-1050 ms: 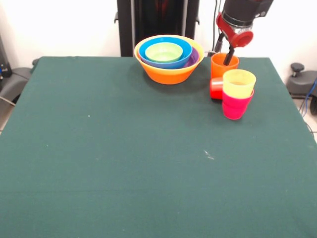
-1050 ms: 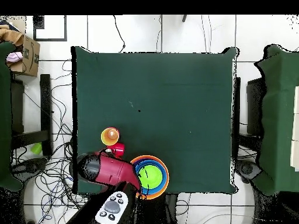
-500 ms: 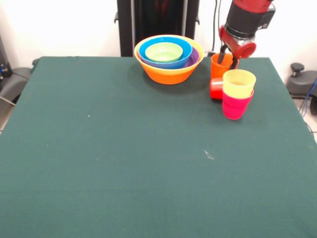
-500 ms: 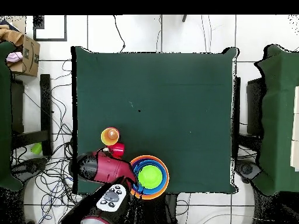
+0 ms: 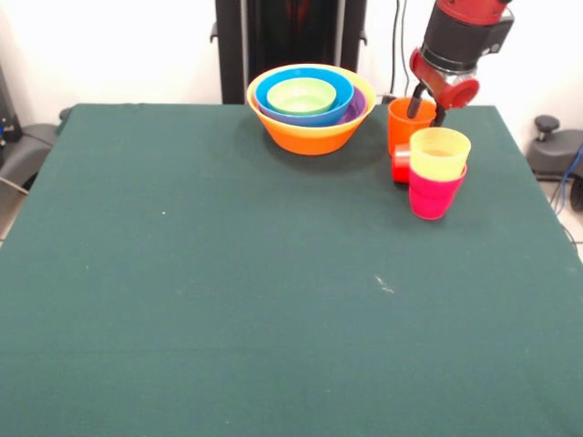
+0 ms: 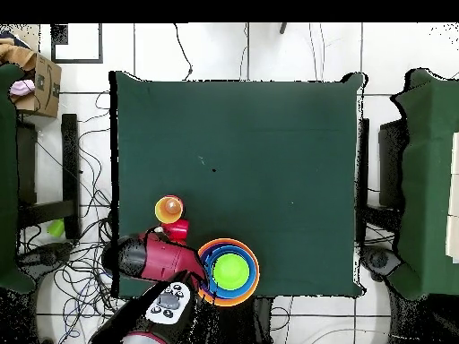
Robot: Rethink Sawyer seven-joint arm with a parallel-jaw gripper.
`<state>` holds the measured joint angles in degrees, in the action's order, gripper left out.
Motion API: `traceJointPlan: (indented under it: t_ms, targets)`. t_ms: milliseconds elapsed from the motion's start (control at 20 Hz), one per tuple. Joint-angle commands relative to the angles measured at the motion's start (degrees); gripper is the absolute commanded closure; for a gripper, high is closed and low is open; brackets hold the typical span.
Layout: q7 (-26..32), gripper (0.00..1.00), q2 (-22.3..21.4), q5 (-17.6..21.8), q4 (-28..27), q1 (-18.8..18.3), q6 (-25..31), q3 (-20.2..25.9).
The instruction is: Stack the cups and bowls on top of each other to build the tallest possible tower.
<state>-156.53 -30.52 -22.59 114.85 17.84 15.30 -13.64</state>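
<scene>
I'm seeing the gripper hanging at the orange cup's rim, fingers straddling the far wall, one dark finger dipping inside; cup isn't pinched between them and is sitting behind the red cup. Yellow cup is nesting in the magenta-pink cup just beside. Bowls are sitting nested at the far edge: large yellow-orange bowl, purple bowl, blue bowl, light green bowl innermost. In the overhead view the arm is covering the orange cup.
</scene>
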Motion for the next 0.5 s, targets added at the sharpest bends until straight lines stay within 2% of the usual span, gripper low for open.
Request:
traceJointPlan:
  t_ms: [50, 250, 500]
  targets:
    - [-7.13, 0.00, 2.41, -1.10, 1.19, -0.48, -3.68, 7.23]
    - [-6.20, 0.00, 4.51, 0.03, 0.88, -1.60, -5.89, 6.84]
    - [-7.10, 0.00, 7.31, -0.58, -1.25, -0.68, -7.32, 5.91]
